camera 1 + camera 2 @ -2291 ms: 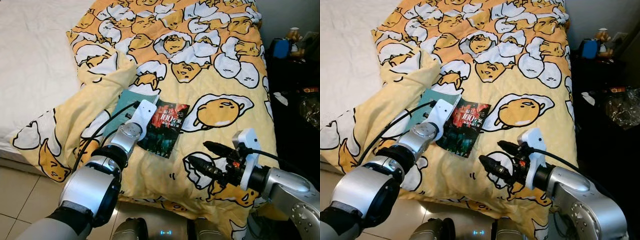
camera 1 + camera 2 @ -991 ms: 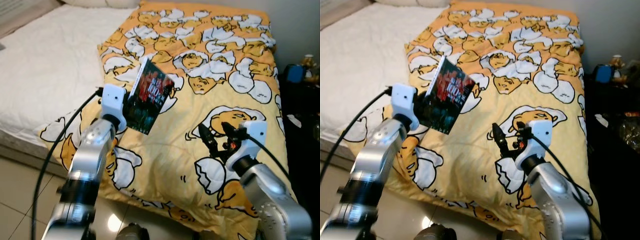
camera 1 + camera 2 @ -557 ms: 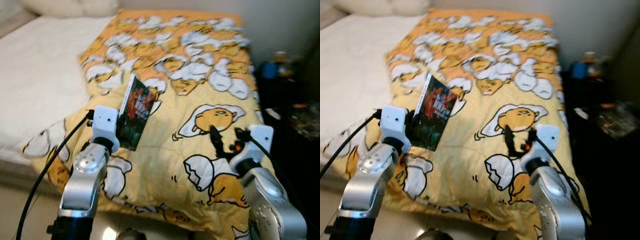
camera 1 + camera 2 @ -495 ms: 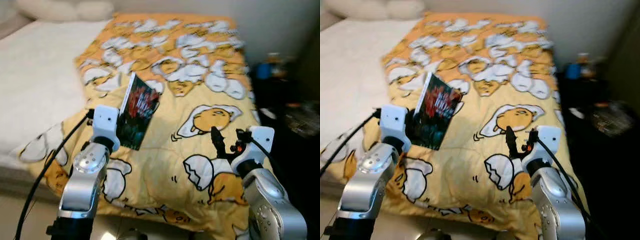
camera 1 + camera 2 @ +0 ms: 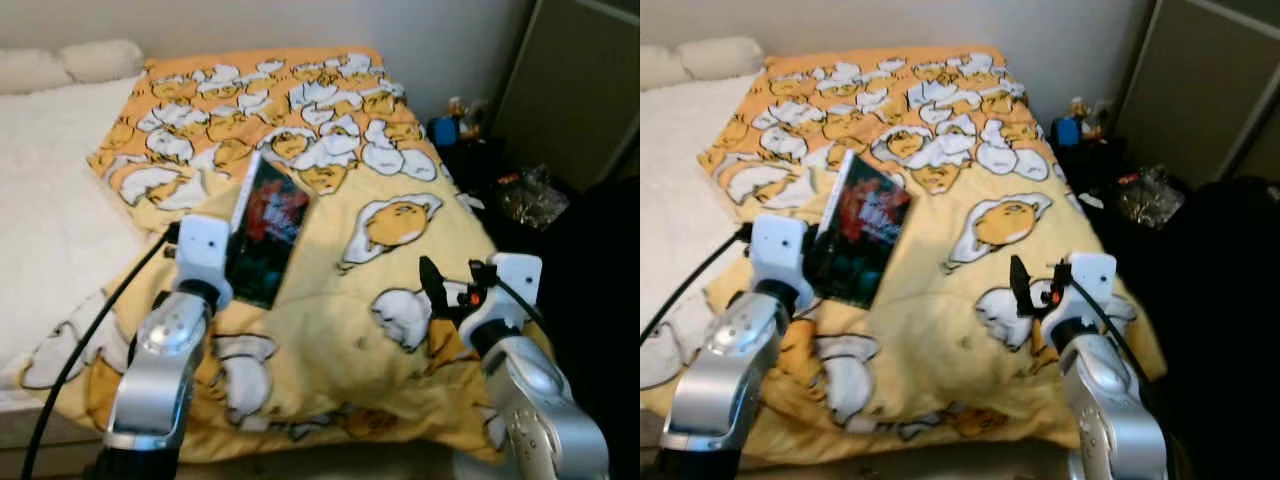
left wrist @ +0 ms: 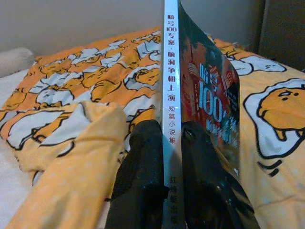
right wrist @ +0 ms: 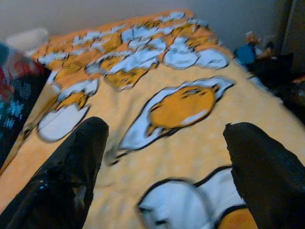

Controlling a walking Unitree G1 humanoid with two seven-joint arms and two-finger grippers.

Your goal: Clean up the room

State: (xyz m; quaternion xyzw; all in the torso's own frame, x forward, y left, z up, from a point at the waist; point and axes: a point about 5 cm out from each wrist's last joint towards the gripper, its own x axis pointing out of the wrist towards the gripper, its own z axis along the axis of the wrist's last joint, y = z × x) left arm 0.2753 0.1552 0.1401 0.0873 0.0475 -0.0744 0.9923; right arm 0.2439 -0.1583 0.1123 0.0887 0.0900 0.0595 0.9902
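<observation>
My left gripper [image 6: 169, 129] is shut on a dark book [image 5: 266, 232] with a red and teal cover and a white spine [image 6: 170, 71]. The book stands upright, lifted above the yellow egg-pattern blanket [image 5: 330, 130], with one black finger [image 6: 143, 176] on each side of the spine. My right gripper [image 5: 447, 283] is raised over the blanket's near right part, open, with nothing between its fingers [image 7: 76, 167].
To the left of the blanket the bed shows white sheet [image 5: 50, 200] and a pillow [image 5: 70, 62]. On the right of the bed is a dark corner holding a blue object [image 5: 444, 130], a crinkled plastic bag [image 5: 525, 192] and a dark door [image 5: 580, 90].
The left gripper took the book off the blanket and lifted it upright. The right gripper rose too. The camera has lifted and swung right, bringing the dark door into view.
</observation>
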